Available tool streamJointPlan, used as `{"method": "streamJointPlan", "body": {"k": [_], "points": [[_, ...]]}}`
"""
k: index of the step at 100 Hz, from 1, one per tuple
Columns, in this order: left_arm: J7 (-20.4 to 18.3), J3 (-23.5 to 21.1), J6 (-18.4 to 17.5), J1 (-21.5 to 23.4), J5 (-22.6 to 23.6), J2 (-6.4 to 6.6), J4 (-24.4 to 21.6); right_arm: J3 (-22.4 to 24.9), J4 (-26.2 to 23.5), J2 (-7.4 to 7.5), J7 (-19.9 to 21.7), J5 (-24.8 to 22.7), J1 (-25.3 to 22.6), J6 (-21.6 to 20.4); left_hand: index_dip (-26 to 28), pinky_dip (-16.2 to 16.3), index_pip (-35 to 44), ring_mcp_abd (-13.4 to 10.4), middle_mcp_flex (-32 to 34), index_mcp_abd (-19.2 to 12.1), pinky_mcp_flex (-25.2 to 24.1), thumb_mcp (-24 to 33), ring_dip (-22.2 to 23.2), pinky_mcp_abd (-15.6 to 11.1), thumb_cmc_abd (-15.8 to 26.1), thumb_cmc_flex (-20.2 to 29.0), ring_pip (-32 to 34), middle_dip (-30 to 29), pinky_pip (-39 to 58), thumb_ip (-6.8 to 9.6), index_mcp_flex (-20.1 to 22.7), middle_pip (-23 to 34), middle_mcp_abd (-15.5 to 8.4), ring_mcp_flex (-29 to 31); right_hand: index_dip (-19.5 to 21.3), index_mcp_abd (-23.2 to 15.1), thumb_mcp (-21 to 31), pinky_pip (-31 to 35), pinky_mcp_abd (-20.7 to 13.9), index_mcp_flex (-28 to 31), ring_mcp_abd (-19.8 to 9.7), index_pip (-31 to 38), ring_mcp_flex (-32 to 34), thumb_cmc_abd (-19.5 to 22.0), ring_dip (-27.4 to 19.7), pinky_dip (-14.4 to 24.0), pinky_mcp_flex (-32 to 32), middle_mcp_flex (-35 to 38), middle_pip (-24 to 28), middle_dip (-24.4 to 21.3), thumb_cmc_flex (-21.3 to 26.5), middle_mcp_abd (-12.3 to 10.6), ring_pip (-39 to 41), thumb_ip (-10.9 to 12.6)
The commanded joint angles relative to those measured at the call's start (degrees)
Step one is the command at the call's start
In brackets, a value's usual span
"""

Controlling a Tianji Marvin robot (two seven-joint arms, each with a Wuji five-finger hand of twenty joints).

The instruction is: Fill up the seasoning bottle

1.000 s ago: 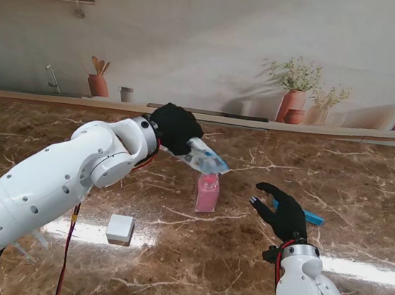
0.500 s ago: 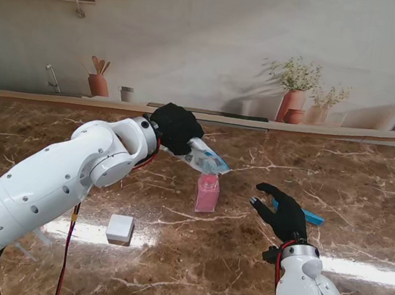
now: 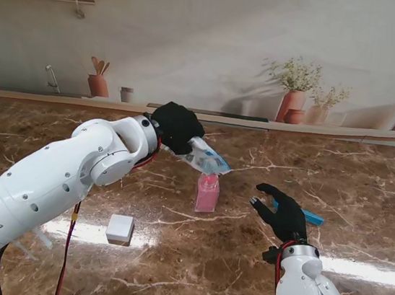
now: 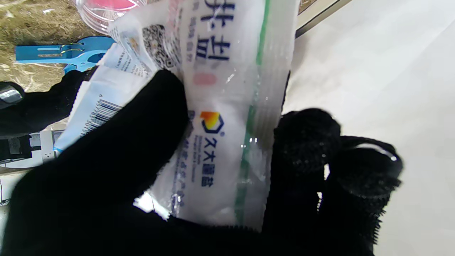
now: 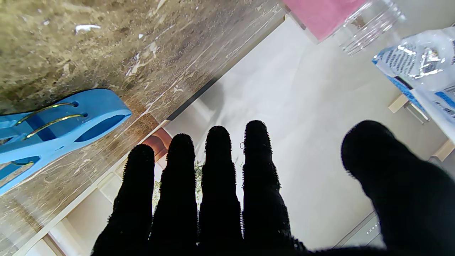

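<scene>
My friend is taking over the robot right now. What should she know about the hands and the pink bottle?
Left hand: shut on the salt bag, holding it tilted with its open end over the seasoning bottle.
Right hand: open, holding nothing, to the right of the bottle and not touching it.
The bottle stands upright on the marble table with its top off and pink contents filling most of it. A blue clip lies just beyond the right hand. A small white cube sits nearer to me on the left.
Done: bag picked up and aimed at the bottle.
Left: finish pouring and set the bag down. I cannot tell if anything is flowing.

white cube [image 3: 120, 229], blue clip [image 3: 312, 218], marble table [image 3: 367, 184]
</scene>
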Motion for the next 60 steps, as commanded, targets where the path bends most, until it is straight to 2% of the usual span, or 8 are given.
{"method": "streamJointPlan", "body": {"k": [1,14,60], "points": [[-0.7,-0.3,-0.6,-0.3,0.0,-0.09,-0.2,-0.1,0.4,-0.24,0.7,0.4,-0.3,0.3,-1.0,-0.5,2.0,-1.9,5.1,1.9,1.9,-1.4,-0.4,-0.2,2.0,1.9,2.4,-0.6,3.4,3.08,4.3,1.8,-2.7,1.7,0.7,-1.5,0.9,-0.2,-0.6,1.4,-0.3,0.9,-0.4,0.5,1.0,1.4,-0.7,0.7,0.6,0.9,0.0,-0.5,0.4,0.7],[-1.4,-0.5,-0.9,-0.2,0.2,0.04,-0.5,-0.1,0.4,-0.24,0.7,0.4,-0.3,0.3,-1.5,-0.6,2.4,-1.9,5.3,2.5,1.9,-3.6,-0.7,-0.5,1.3,2.4,1.9,-1.0,3.1,3.22,4.6,1.7,-2.9,1.7,0.7,-1.5,0.9,-0.2,-0.6,1.4,-0.2,0.9,-0.4,0.6,1.0,1.5,-0.7,0.7,0.6,0.9,0.0,-0.4,0.4,0.6],[-0.6,-0.2,0.0,-0.3,0.8,-0.13,-0.7,-0.1,0.4,-0.23,0.8,0.5,-0.3,0.1,-1.7,-0.8,3.0,-2.2,5.8,2.6,3.1,-5.5,-0.6,-0.7,1.3,2.6,2.9,-1.2,3.2,3.47,4.7,2.2,-3.2,1.8,0.7,-1.6,0.9,-0.2,-0.6,1.6,-0.2,1.0,-0.4,0.6,1.0,1.5,-0.7,0.7,0.6,0.9,0.1,-0.4,0.4,0.6]]}}
